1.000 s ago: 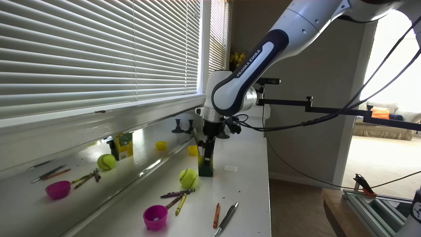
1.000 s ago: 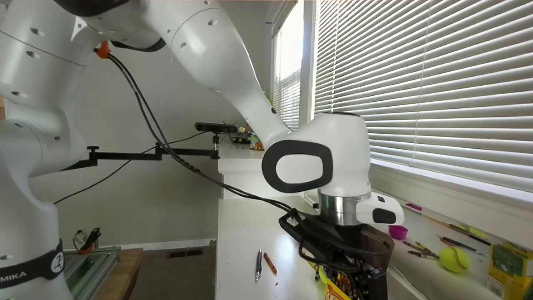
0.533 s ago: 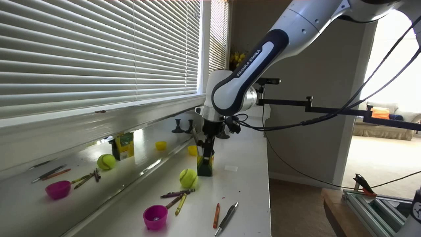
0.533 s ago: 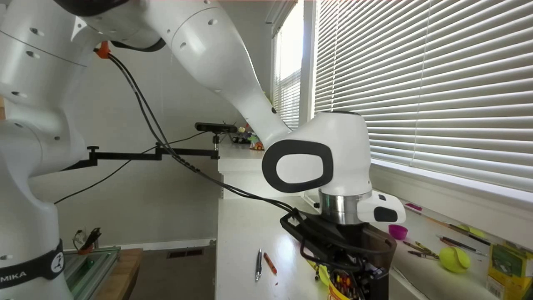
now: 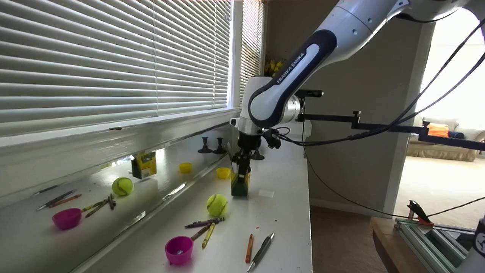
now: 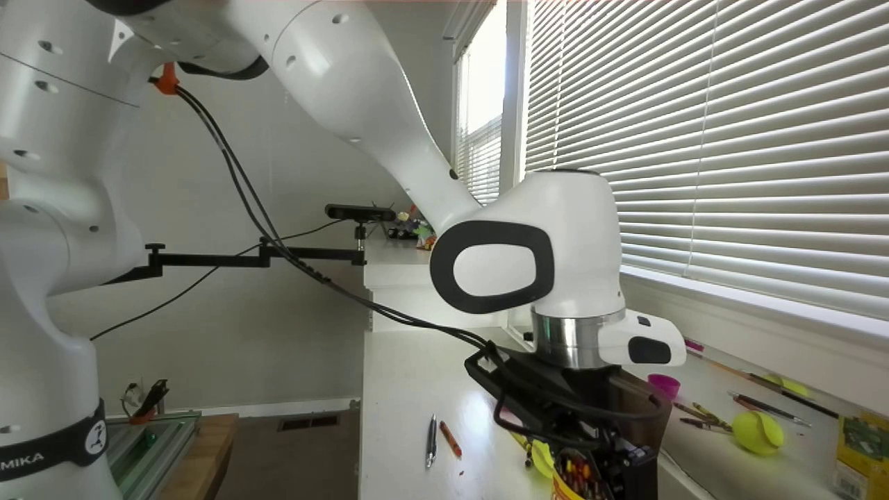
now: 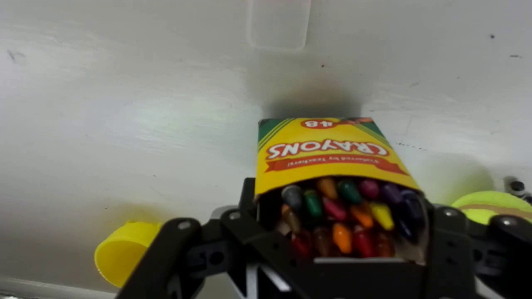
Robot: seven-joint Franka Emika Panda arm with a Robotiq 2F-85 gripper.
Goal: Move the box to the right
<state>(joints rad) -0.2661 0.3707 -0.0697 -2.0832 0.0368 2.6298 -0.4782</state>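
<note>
The box is a yellow and green crayon carton (image 7: 328,154), open at the top and full of crayons. In the wrist view my gripper (image 7: 340,216) has a finger on each side of it and is shut on it. In an exterior view the box (image 5: 240,188) hangs upright under the gripper (image 5: 243,170), just beyond the green ball. Its reflection in the glossy back panel shows it a little above the surface. In an exterior view only the box's yellow rim and crayons (image 6: 578,476) show; the gripper (image 6: 618,458) and frame edge hide the rest.
A green tennis ball (image 5: 217,205) lies near the box. A yellow cup (image 5: 223,173) stands beyond it by the back panel. A purple cup (image 5: 179,250), loose crayons (image 5: 208,235) and a pen (image 5: 261,251) lie nearer. A pale flat rectangle (image 5: 266,193) is beside the box.
The gripper has risen with the box and moved slightly away from the tennis ball, toward the far end of the shelf. The ball, cups and crayons have not moved.
</note>
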